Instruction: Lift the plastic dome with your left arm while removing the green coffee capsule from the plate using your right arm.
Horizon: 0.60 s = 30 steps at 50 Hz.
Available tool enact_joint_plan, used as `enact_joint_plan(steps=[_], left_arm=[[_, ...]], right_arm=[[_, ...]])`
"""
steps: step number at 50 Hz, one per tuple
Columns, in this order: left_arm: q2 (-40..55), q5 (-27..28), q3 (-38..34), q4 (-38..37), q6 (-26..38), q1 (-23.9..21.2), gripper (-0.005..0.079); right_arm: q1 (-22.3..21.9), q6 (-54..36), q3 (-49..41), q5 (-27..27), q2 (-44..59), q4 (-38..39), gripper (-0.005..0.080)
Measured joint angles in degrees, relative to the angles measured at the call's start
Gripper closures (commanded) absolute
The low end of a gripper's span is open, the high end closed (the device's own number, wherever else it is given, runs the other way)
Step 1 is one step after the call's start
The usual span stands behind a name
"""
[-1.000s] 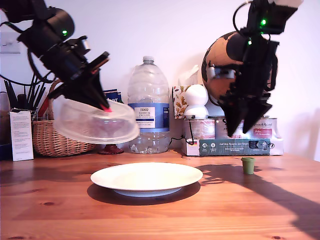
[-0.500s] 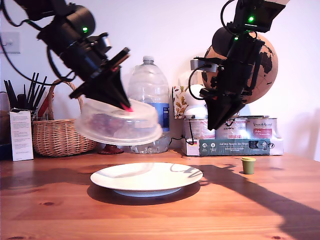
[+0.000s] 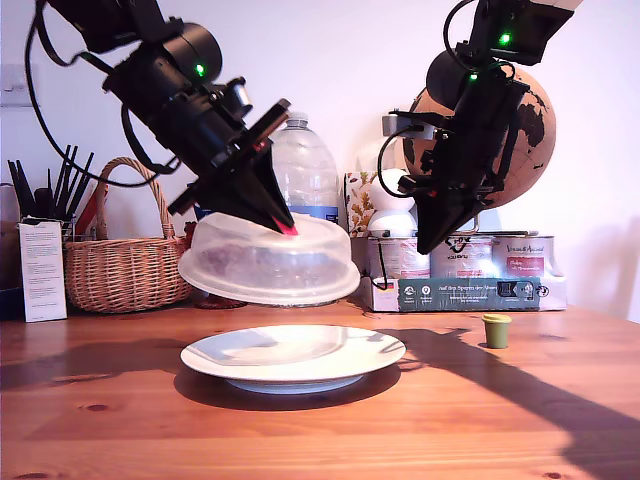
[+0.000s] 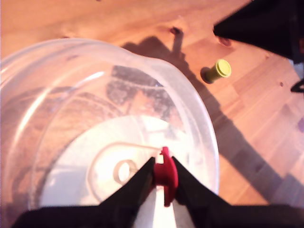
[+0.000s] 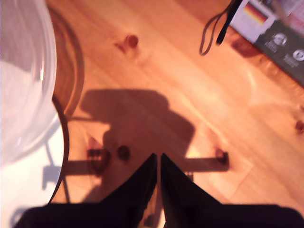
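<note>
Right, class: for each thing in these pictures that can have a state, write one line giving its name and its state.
plastic dome: held in the air above the plate by its red tab, tilted.
plate: flat on the table, uncovered, nothing on it.
green capsule: standing on the table, off the plate.
my first gripper: shut on the dome's red tab.
my second gripper: shut, holding nothing, raised above the table.

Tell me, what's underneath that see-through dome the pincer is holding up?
Under the plastic dome sits only the white plate, which looks bare. Nothing hides there: the dome hangs clear above it. The green coffee capsule stands on the table, apart from the plate.
</note>
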Motion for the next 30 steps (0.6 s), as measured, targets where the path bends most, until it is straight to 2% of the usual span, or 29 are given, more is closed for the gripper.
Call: enact_joint_plan(steps=[10, 18, 30], left_arm=[[0.0, 0.8, 0.0, 0.0, -0.6, -0.6, 0.0765], [1.3, 3.7, 0.0, -0.2, -1.6, -1.3, 0.0765], [5.3, 5.6, 0.0, -3.4, -2.4, -2.5, 0.0765]], right_arm=[[-0.3, 0.0, 0.0, 0.0, 0.0, 0.7, 0.0762], [-0.8, 0.0, 0.0, 0.0, 0.0, 1.2, 0.0762], [-1.6, 0.0, 0.0, 0.0, 0.0, 1.6, 0.0762]])
